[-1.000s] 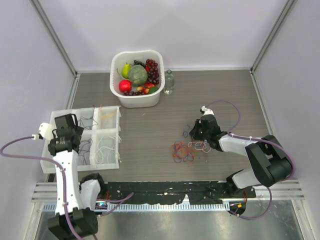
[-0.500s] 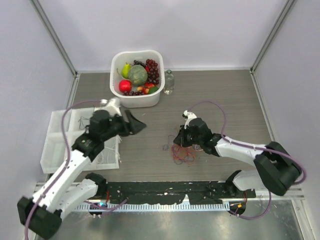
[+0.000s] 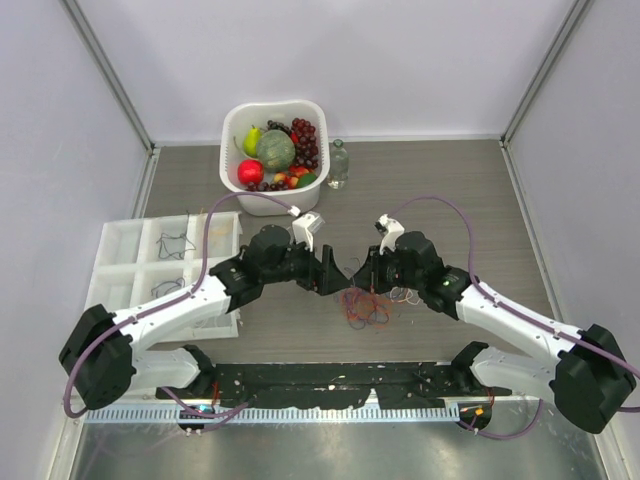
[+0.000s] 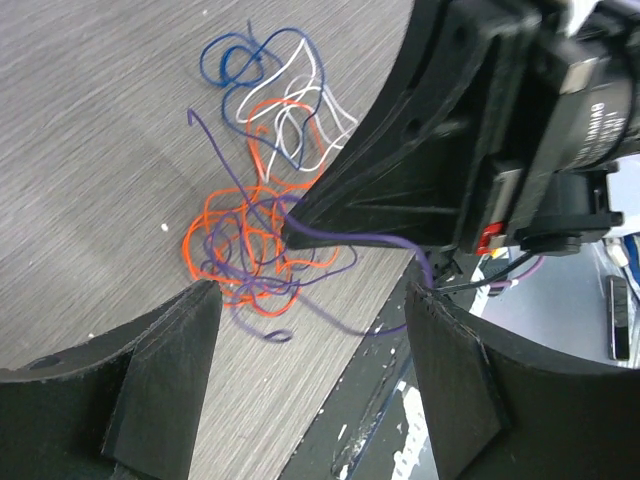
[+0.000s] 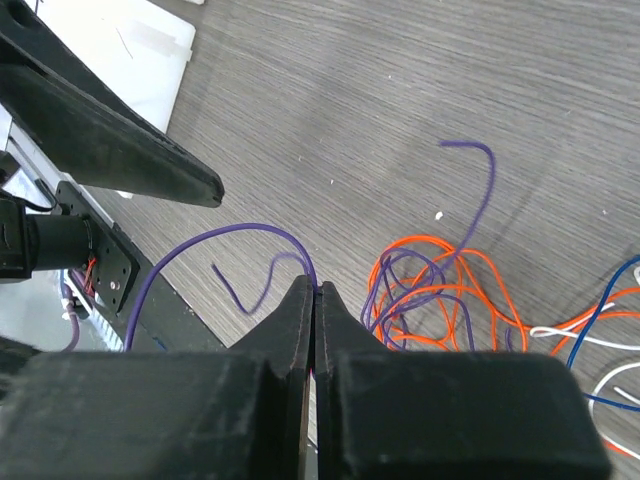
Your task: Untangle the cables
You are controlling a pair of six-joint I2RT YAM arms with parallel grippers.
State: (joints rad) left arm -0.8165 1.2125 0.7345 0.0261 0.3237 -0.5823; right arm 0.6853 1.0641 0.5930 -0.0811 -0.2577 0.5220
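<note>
Two flat, matte black fingers [image 5: 295, 330] of the right gripper [image 5: 315, 292] are pressed together with no gap. A hair-thin purple cable [image 5: 200, 245] is clamped at their tips. It bows out to the left in a smooth, glossy arc, and a short loose end curls beside it. Seen from the left wrist, this gripper is a tapering black wedge with the purple strand leaving its point.

The left gripper [image 4: 312, 292] is released. Its two blunt, grainy plastic pads [image 4: 165, 370] are spread wide, and the purple strand crosses the gap between them, gripped by neither. From above, the two grippers face each other tip to tip, just apart, over the far edge of the tangle.

The cables [image 4: 240, 255] lie bunched on the table [image 3: 450, 190], near its middle and toward the near edge. The tight knot is made of orange loops threaded with purple. Looser blue, white and orange curls spread out on the side away from the left wrist camera. All are fine, round and springy, and they hold their bends. The table top is a grey-brown laminate with a fine streaked grain.

Thick mauve hoses [image 3: 440, 205] loop along both white-and-black arms. A shallow white plastic tray [image 3: 115, 262] sits at the table's left, divided into rectangular compartments, some of which hold thin strands. At the far side stands a rounded square white basket [image 3: 238, 122] holding a green pear, a dark green melon-like fruit, a red apple and dark grapes. A small clear bottle [image 3: 338, 163] stands just beside its right wall.
</note>
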